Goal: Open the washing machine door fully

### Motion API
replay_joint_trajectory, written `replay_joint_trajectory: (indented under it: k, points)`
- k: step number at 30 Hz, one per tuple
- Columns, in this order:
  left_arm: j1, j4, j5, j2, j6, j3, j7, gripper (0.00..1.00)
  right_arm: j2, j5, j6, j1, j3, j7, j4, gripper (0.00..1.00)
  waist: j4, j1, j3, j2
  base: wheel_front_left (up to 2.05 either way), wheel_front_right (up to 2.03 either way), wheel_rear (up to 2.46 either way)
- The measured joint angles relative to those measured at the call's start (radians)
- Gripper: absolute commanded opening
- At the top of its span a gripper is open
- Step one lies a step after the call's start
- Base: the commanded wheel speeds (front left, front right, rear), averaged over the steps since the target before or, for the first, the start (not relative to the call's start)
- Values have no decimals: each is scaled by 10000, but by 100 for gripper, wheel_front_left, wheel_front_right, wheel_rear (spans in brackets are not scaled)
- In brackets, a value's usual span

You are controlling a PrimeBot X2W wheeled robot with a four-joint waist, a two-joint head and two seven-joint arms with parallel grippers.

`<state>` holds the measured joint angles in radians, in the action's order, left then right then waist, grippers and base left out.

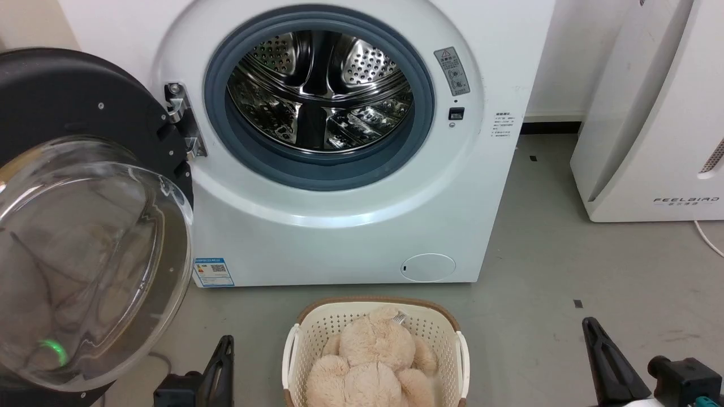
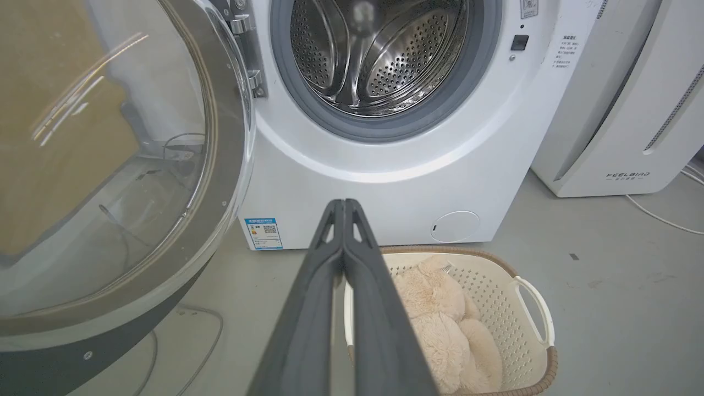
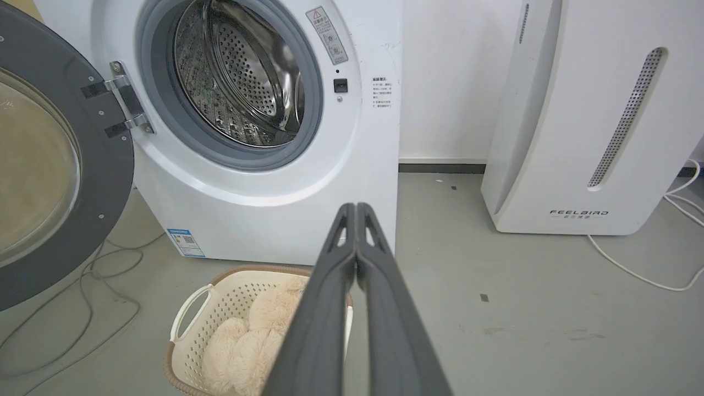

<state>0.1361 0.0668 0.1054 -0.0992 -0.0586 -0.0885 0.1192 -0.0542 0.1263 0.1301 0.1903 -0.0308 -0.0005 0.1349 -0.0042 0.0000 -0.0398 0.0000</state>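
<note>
You have the washing machine door [image 1: 90, 243] swung wide on its hinge [image 1: 184, 118] at the left edge of the washing machine [image 1: 339, 226], leaving the steel drum [image 1: 319, 90] exposed. Your left gripper [image 1: 226, 345] and right gripper [image 1: 591, 328] are both clenched on nothing, low on either side of the laundry basket [image 1: 294, 339] with a plush toy [image 1: 373, 350] on the floor [image 1: 565, 271]
</note>
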Motion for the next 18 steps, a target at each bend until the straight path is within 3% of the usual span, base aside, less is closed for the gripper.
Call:
replay_joint_trajectory:
  k: [18]
  points:
    - [-205, -109, -165, 142, 90, 123, -222, 0, 2, -286, 0, -354, 48, 0, -249, 0, 8, 0, 73, 0, 0, 0, 0]
